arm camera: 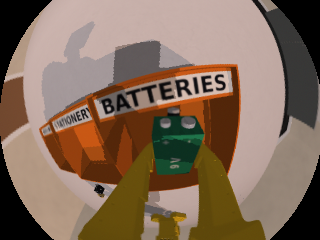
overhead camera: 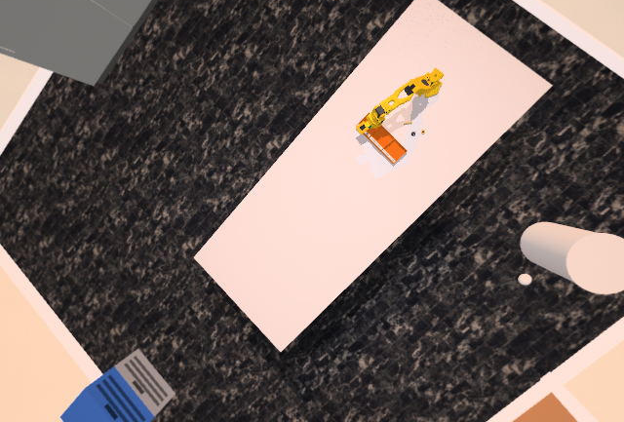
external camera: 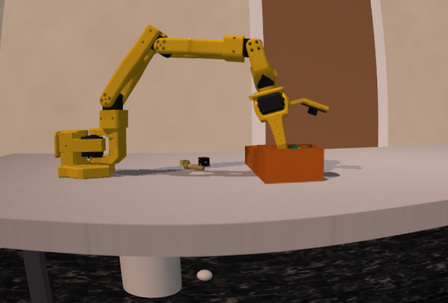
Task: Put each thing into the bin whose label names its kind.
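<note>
The orange bin [external camera: 289, 164] with several compartments stands on the table [external camera: 217, 213], one labelled BATTERIES [arm camera: 172, 92] and its neighbour seemingly STATIONERY (only partly legible). The yellow arm [external camera: 195, 47] reaches out over it, and the gripper [arm camera: 175, 160] points down into the BATTERIES compartment. Its jaws are nearly closed, clamped on a green nine-volt battery [arm camera: 175, 142]. The battery sits upright between the fingers, terminals toward the label, and is already below the rim in the exterior view, so opening the jaws would likely let it drop where it belongs. Near the arm's base, well apart from the bin, lie a small brass-coloured piece [external camera: 191, 165] and a black cube-like piece [external camera: 204, 161].
</note>
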`<state>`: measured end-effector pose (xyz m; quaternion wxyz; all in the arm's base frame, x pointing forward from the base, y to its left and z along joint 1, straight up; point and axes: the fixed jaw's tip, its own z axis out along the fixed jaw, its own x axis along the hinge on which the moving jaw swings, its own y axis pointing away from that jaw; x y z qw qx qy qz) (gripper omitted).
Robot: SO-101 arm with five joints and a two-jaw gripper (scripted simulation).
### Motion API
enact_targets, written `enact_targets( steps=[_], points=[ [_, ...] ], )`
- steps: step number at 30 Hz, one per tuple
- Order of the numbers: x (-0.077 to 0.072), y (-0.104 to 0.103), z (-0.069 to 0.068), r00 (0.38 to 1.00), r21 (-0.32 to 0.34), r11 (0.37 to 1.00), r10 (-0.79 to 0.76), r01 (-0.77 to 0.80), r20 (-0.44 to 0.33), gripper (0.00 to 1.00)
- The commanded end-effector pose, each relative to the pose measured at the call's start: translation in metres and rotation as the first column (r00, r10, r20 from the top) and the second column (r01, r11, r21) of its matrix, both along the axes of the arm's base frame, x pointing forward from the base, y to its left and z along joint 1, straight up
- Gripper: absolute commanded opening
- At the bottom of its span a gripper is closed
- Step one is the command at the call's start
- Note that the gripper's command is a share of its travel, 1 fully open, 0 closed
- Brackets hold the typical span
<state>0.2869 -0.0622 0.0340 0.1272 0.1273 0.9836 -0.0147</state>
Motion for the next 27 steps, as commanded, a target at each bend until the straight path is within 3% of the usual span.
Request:
enact_targets(
  steps=[1, 27],
  points=[
    [0.008, -0.004, 0.019, 0.996, -0.017, 1.0, -0.014, 0.016, 0.087, 0.0],
    [0.009, -0.004, 0.008, 0.996, -0.017, 1.0, -0.014, 0.016, 0.087, 0.0]
  ],
)
